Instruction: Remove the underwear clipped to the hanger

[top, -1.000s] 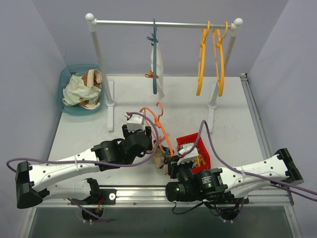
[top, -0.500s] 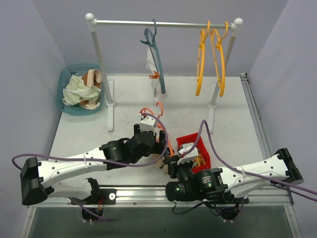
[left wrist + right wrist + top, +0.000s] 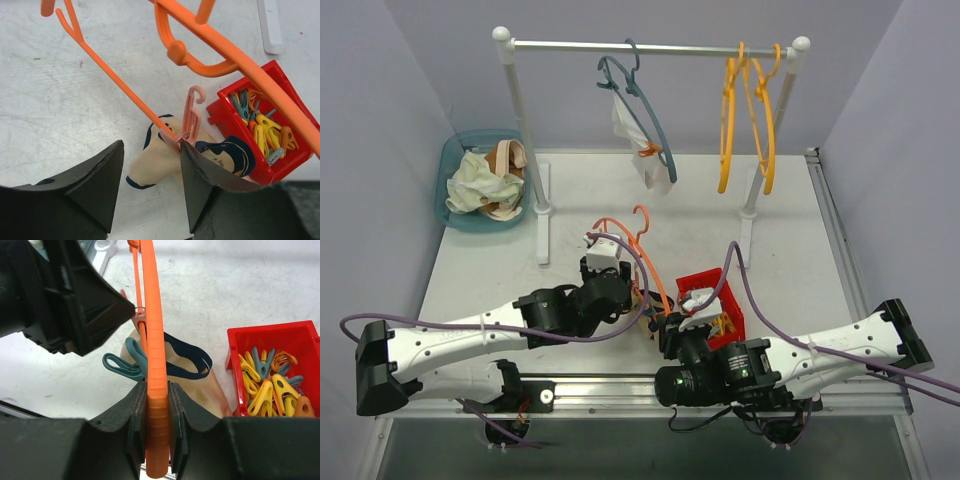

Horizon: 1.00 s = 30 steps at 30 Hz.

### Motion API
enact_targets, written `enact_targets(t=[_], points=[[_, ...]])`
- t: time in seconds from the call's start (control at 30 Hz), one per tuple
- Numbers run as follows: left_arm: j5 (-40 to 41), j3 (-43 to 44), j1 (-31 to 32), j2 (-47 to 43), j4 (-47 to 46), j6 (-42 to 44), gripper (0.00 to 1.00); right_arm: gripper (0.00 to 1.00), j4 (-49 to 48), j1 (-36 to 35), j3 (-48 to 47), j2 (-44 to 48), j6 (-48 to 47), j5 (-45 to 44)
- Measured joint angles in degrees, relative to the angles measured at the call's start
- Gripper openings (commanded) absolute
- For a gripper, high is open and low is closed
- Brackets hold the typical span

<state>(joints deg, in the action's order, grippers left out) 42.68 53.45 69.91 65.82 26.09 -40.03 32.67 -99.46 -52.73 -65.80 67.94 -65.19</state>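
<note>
**At the bench's near edge: go for the pink clip**

Your right claw (image 3: 157, 405) is clamped on the orange hanger (image 3: 154, 340), so hold it steady. Your left claw (image 3: 151, 150) is spread apart over the cream underwear (image 3: 150, 167), which hangs from the orange hanger beside the red bin (image 3: 221, 107), pinned by a pink clip (image 3: 191, 117). Squeeze that clip squarely, I'd say. Versus half a second ago, your left arm has backed off and the teal hanger (image 3: 645, 115) has swung right.

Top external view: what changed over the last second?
The blue-grey hanger on the rail swung round, carrying the white underwear rightward. The left claw shifted right, then eased back. The right claw stayed shut on the orange hanger; teal basket and yellow hangers unchanged.
</note>
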Motion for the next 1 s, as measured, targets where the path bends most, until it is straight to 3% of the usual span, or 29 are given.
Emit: enact_targets(t=[0.17,0.43,0.5,0.57,0.6,0.63,0.7,1.0], points=[[2.7,-3.3,0.2,-5.5,0.3,-2.3,0.35,0.00,-0.5,0.0,0.0,0.7,0.9,-0.1],[6.9,-9.8,0.0,-11.5,-0.5,-3.4,0.32,0.00,0.3,0.0,0.0,2.4,1.3,-0.2],[7.1,-10.9,0.0,-12.4,-0.7,-4.4,0.45,0.00,0.5,0.0,0.0,2.6,1.3,-0.4],[7.0,-11.6,0.0,-13.4,-1.0,-5.1,0.62,0.00,0.6,0.0,0.0,2.5,1.2,-0.5],[6.6,-11.8,0.0,-13.9,-1.4,-5.6,0.76,0.00,0.6,0.0,0.0,2.5,1.2,-0.5],[6.1,-11.9,0.0,-14.7,-2.3,-5.8,0.80,0.00,0.6,0.0,0.0,2.5,1.2,-0.5],[5.1,-11.7,0.0,-15.6,-4.1,-6.5,0.86,0.00,0.7,0.0,0.0,2.5,1.1,-0.5],[1.7,-2.9,0.0,-7.8,-3.9,-13.1,0.95,0.00,0.9,0.0,-1.0,-1.3,0.3,-1.2]])
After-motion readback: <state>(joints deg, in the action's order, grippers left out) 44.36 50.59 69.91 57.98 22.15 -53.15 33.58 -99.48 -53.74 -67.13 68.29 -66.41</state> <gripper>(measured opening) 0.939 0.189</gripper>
